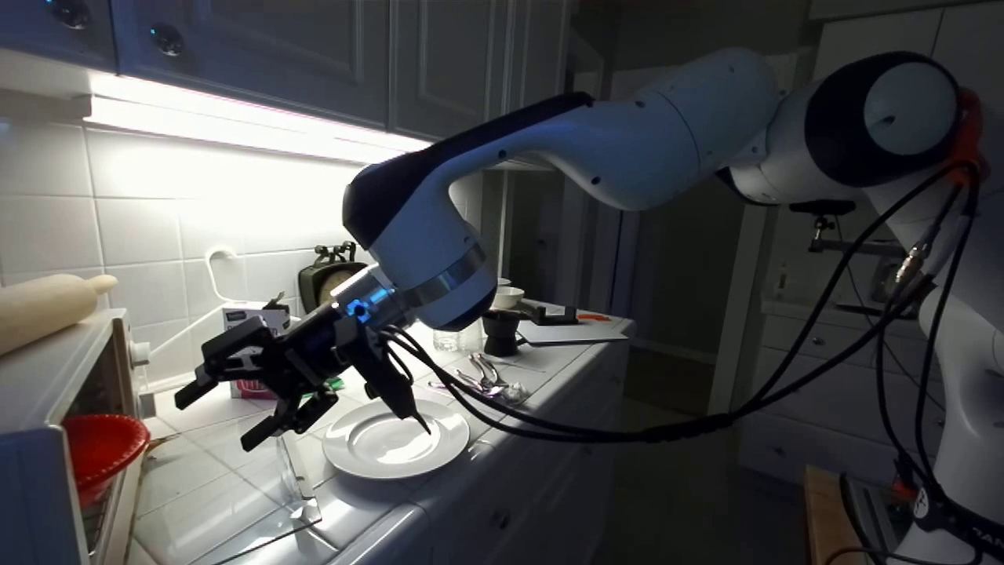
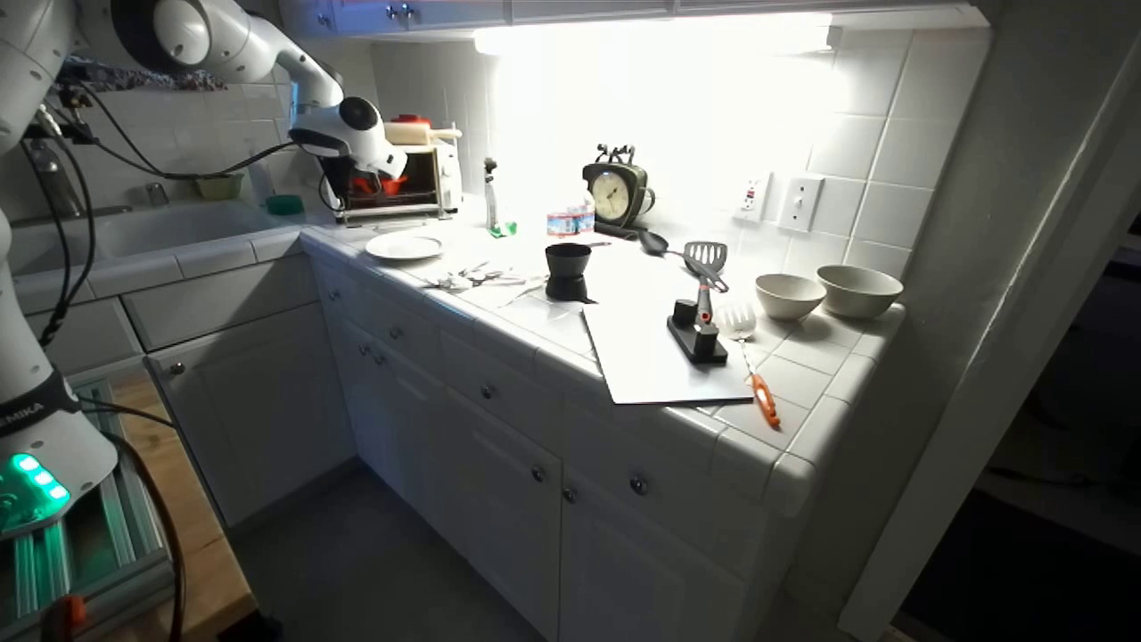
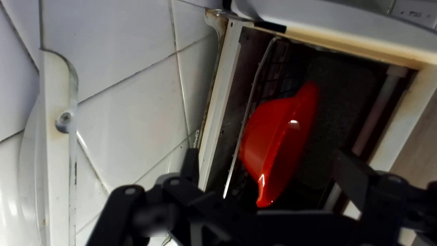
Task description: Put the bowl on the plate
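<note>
The red bowl [image 3: 264,136] sits upright on the wire rack inside a toaster oven in the wrist view. It also shows in both exterior views [image 1: 106,443] [image 2: 392,185], partly hidden by the oven in one place. The white plate [image 1: 345,449] lies flat on the tiled counter beyond the open oven door; it also shows at the back left of the counter [image 2: 404,247] and at the left edge of the wrist view [image 3: 29,164]. My gripper [image 1: 220,416] is open and empty in front of the oven mouth. In the wrist view its fingers [image 3: 269,164] stand wide apart, and the bowl lies ahead between them, apart from both.
The toaster oven [image 1: 51,392] has its glass door [image 1: 212,502] folded down over the counter. A rolling pin [image 1: 47,310] lies on its top. A pink-and-white carton [image 1: 251,390] stands behind the gripper. Metal utensils [image 1: 486,377] and a black cup [image 1: 502,333] lie beyond the plate.
</note>
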